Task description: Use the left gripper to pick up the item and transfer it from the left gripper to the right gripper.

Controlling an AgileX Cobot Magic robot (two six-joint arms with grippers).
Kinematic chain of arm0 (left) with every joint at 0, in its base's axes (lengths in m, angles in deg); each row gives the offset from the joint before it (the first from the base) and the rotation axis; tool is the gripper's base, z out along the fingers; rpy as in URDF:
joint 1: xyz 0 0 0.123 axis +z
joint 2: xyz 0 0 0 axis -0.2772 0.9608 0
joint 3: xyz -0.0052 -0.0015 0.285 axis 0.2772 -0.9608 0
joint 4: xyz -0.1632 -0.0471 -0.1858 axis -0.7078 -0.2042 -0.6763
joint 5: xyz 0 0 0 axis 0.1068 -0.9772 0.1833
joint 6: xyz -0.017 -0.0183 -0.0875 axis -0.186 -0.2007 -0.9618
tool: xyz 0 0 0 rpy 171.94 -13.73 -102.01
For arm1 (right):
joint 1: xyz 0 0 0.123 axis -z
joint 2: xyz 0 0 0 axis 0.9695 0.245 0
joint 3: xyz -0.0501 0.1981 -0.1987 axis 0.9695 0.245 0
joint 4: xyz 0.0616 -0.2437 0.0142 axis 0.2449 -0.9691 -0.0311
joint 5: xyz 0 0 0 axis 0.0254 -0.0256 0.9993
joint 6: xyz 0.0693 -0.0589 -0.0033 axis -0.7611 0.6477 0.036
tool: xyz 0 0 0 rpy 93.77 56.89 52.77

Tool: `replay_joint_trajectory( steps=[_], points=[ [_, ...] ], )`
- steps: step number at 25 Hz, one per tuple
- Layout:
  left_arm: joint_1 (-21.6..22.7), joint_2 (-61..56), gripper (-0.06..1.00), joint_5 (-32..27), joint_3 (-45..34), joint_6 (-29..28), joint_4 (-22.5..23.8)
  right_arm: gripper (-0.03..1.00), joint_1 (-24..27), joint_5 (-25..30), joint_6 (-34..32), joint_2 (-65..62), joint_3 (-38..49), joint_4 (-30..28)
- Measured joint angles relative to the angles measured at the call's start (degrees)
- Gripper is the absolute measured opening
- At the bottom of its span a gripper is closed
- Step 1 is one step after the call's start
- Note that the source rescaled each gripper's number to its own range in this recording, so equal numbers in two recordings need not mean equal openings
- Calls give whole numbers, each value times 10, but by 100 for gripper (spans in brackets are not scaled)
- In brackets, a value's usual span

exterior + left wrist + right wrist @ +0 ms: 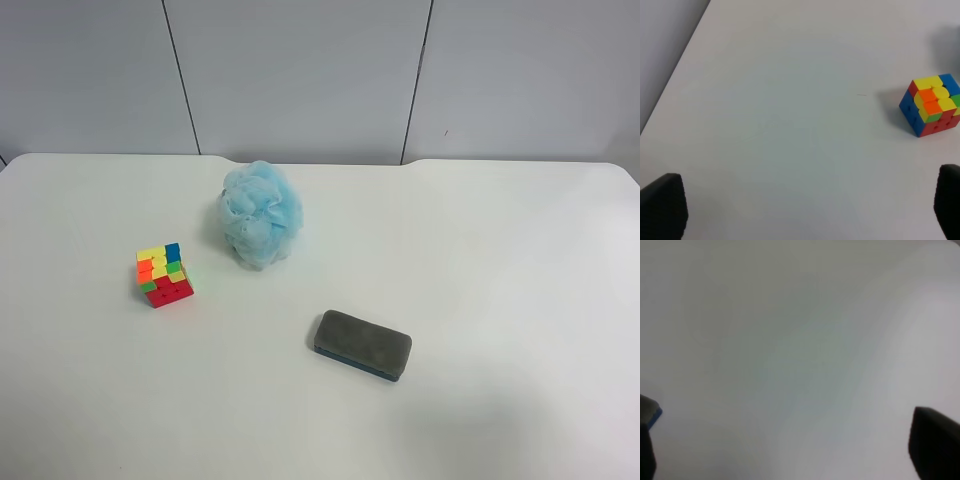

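Black left gripper, jaws apart and empty, sits off-centre from the cube; centre, square to its faces, then descend.

On the table, the puzzle cube sits at the exterior high view's left, the bath puff behind and right of it, the eraser farther right in front, all apart.

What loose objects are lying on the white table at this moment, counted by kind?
Puzzle cube: 1
Mesh bath puff: 1
Felt eraser: 1
Total: 3
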Motion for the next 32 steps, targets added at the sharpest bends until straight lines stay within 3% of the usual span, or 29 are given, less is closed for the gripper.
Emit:
replay_joint_trajectory(
  steps=[32],
  points=[
    [0,39,100,-9,21,-5,0,100,0,0,0,0,0,0]
  ],
)
